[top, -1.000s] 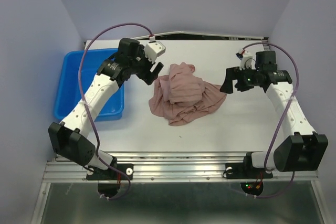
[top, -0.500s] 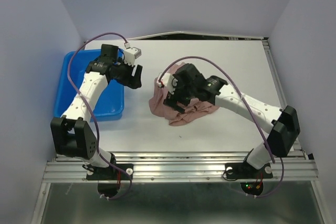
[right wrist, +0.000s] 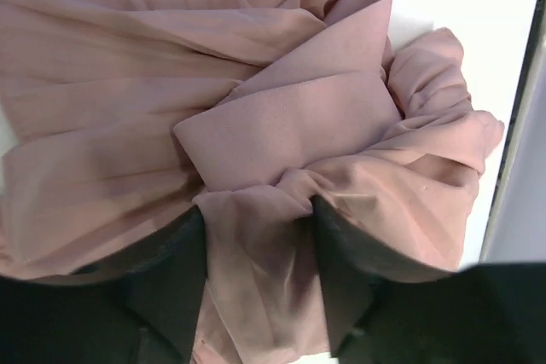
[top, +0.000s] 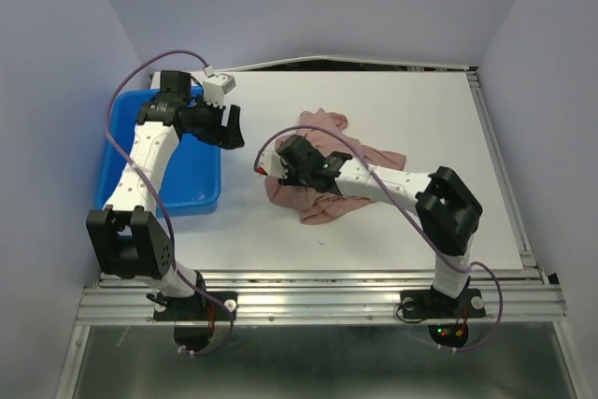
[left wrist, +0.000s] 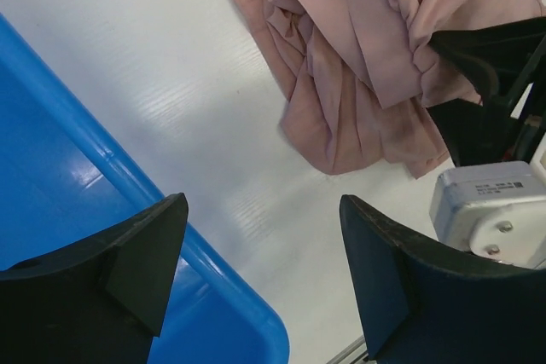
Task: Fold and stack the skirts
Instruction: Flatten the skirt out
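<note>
The skirts [top: 350,170] lie as one crumpled mauve-pink heap in mid-table; I cannot tell how many there are. My right arm reaches leftward across the heap. Its gripper [top: 283,167] is down on the heap's left part. In the right wrist view the gripper [right wrist: 256,210] is shut on a bunched fold of skirt [right wrist: 281,117], which fills the gap between the two dark fingers [right wrist: 166,279]. My left gripper [top: 231,128] hangs open and empty to the left of the heap. In its wrist view the gripper [left wrist: 263,200] is over the table beside the bin, with the skirts [left wrist: 358,66] beyond.
A blue plastic bin [top: 182,179] stands at the left table edge, its rim [left wrist: 128,185] just under my left fingers. The left arm's purple cable loops above the bin. Walls close in the table on three sides.
My right arm swung from the right side across the table onto the heap, and its jaws closed on a fold. My left gripper drew back leftward toward the bin, still open.
</note>
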